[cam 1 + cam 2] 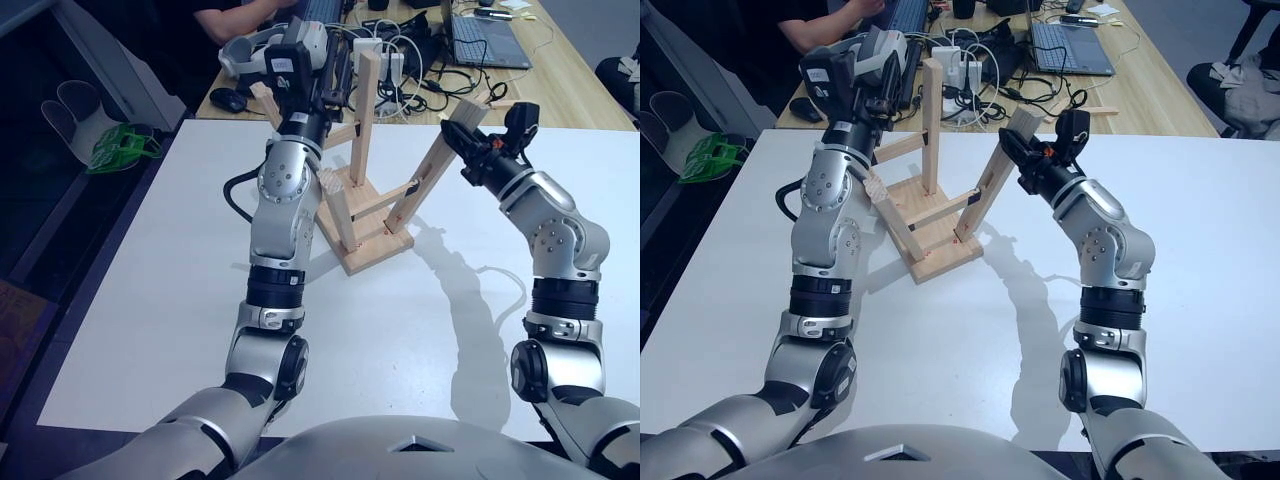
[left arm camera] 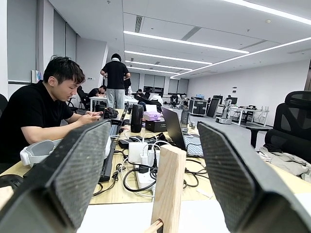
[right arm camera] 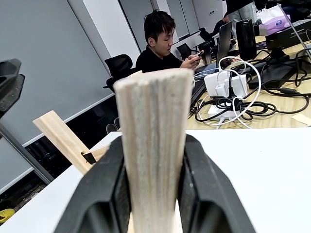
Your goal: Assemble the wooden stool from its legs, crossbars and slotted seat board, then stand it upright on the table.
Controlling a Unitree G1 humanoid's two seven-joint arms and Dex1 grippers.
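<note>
Nearest, broad white table [image 1: 450,330]. Mid-table, wooden stool [image 1: 345,215] upside down, seat board [image 1: 378,252] flat on the surface, legs pointing up. Right gripper [image 1: 462,135] clamped on the top end of the tilted leg [image 3: 154,145]. Left gripper [image 1: 340,85] spread wide, fingers [image 2: 73,179] apart, near the upright leg [image 2: 167,187]. Past the far edge, wooden desk [image 1: 565,75] with laptop [image 1: 487,40], tangled cables [image 1: 395,60], mouse [image 1: 228,100]. Beyond, open office under long ceiling strip lights [image 2: 194,41].
</note>
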